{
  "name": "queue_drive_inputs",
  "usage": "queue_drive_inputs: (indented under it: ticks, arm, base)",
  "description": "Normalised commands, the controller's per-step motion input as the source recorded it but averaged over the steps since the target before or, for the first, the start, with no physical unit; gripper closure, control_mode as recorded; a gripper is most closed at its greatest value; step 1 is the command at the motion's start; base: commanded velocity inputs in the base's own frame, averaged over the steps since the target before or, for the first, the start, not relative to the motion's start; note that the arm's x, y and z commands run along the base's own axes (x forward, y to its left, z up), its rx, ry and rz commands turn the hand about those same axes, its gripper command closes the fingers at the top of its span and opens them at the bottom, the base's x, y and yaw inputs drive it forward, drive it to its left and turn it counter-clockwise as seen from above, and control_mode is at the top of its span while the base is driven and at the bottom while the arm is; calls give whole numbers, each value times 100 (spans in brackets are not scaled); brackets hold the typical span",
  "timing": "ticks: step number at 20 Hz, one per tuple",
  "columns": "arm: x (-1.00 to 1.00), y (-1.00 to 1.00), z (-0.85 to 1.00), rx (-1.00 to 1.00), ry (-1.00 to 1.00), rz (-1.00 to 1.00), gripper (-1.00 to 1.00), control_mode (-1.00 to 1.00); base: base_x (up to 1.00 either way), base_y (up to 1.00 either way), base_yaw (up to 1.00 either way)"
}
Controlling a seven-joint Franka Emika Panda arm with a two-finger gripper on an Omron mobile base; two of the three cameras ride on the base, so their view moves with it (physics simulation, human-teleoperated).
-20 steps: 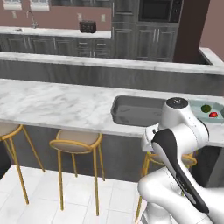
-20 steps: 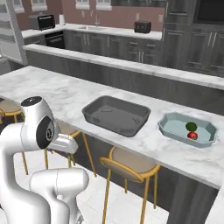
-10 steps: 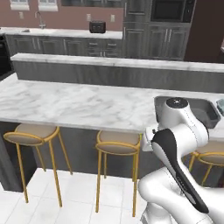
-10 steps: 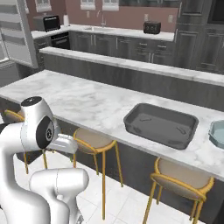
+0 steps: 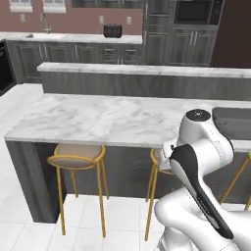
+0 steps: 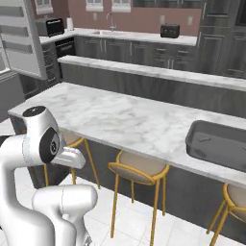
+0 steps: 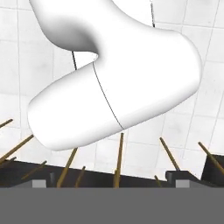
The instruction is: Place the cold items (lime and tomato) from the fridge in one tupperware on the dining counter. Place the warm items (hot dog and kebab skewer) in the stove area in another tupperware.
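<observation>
Gripper point(image 7: 112, 181): two dark finger tips at 6 o'clock in the hand view, one toward each lower corner, standing wide apart with nothing between them. Hand tucked low and looking down at white floor tiles and the gold legs of a stool.

Arm point(image 5: 201, 147): white, folded close over its base, at 4 o'clock in the left base view and 8 o'clock in the right base view. Carries nothing.

Gold stools point(image 6: 138, 168): a row tucked under the near edge of the dining counter, just ahead of the arm.

Dining counter point(image 6: 120, 117): white marble slab running across the middle of both base views.

Dark grey tupperware point(image 6: 218, 144): on the dining counter at 3 o'clock in the right base view, cut by the frame edge. The part that shows looks empty. Judged to be the container awaiting the warm items.

Fridge point(image 6: 21, 43): pale door panel at 10 o'clock in the right base view, well apart from the arm.

Back counter point(image 5: 78, 37): at 12 o'clock, with sink tap and toaster point(image 5: 113, 30).

Lime, tomato, hot dog, kebab skewer: cannot be placed from these views.

Progress, as a judgement: hand empty, grey container unfilled, so the warm-item half is left to do. State of the cold half cannot be told here.
</observation>
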Motion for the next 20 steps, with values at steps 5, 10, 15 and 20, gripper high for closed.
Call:
queue_drive_inputs:
  ticks: [5, 10, 15, 20]
  arm:
    - [0, 0, 0, 0, 0, 0, -100, 100]
    - [0, 0, 0, 0, 0, 0, -100, 100]
    - [0, 0, 0, 0, 0, 0, -100, 100]
    - [0, 0, 0, 0, 0, 0, -100, 100]
  base:
    - [-16, 100, -21]
    - [-6, 100, -12]
    - [-6, 100, -17]
    - [-21, 100, -30]
